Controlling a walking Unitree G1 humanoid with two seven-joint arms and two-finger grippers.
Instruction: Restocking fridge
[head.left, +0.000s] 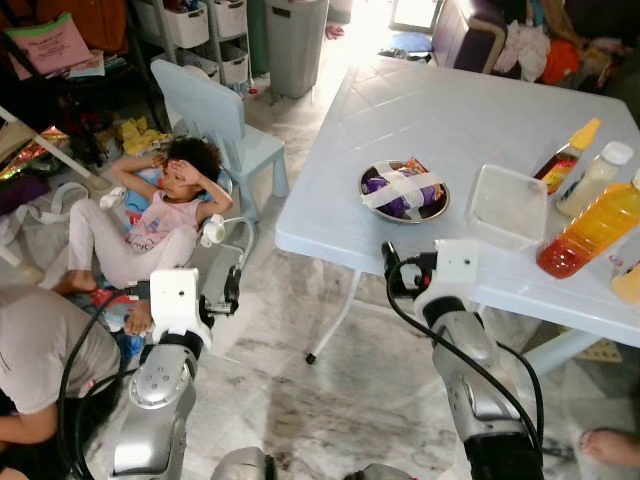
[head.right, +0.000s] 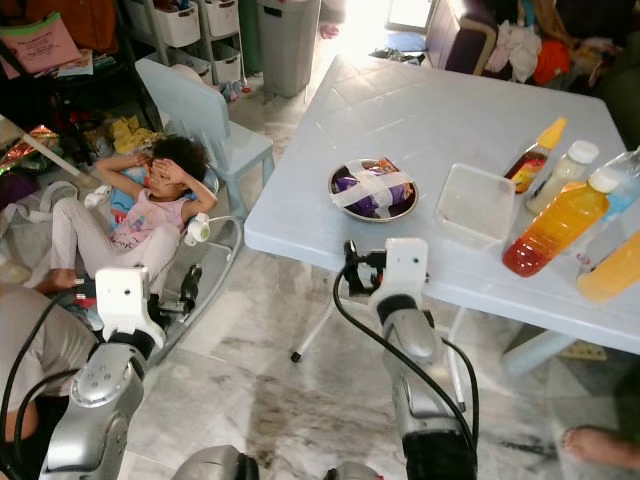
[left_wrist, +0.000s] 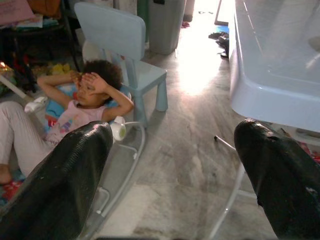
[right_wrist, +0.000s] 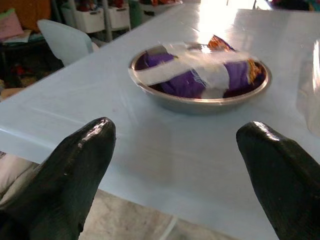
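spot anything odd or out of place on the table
The big orange bottle lies tipped on its side among upright bottles at the pale blue table's right edge. In the metal bowl, the purple snack packet is strapped over with white tape.

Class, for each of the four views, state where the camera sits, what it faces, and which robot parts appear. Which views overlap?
Left eye, right eye: head, looking down at the pale blue plastic table; both silver arms show.
Left wrist: between open left gripper fingers, facing a person on the floor.
Right wrist: between open right gripper fingers, facing the round steel bowl.
All share the table.
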